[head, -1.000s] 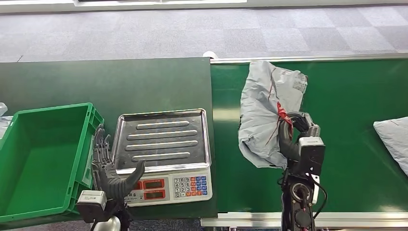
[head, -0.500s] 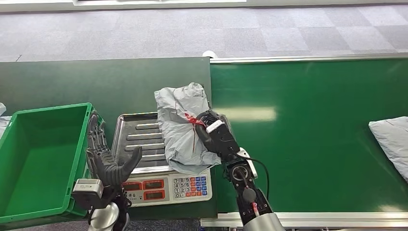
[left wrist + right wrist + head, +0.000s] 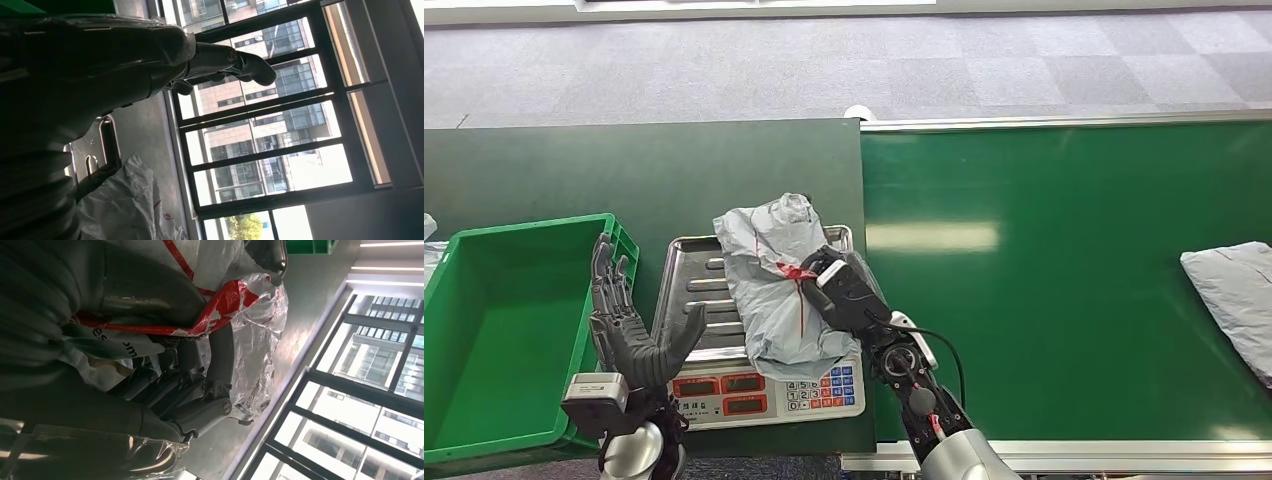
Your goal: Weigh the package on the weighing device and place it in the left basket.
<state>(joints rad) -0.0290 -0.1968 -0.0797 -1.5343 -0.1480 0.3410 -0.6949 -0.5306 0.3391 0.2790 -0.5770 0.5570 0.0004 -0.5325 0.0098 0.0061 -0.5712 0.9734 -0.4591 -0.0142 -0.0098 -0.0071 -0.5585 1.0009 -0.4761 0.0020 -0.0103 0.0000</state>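
Observation:
A crumpled grey package (image 3: 776,280) with red tape lies over the steel tray of the scale (image 3: 692,285), and my right hand (image 3: 842,287) grips it at its right side. In the right wrist view the fingers (image 3: 165,385) wrap the plastic and the red tape (image 3: 220,307). My left hand (image 3: 629,330) stands open, fingers up, between the scale and the green basket (image 3: 494,330), holding nothing. The left wrist view shows its fingers (image 3: 220,62) spread and part of the package (image 3: 125,200).
The scale's keypad and displays (image 3: 769,385) face me at the table's front edge. A second grey package (image 3: 1232,290) lies at the far right of the green conveyor belt (image 3: 1064,260). The dark table (image 3: 624,170) stretches behind the scale and basket.
My right hand has carried the package left from the belt and down onto the scale tray. My left hand has risen slightly and drifted left.

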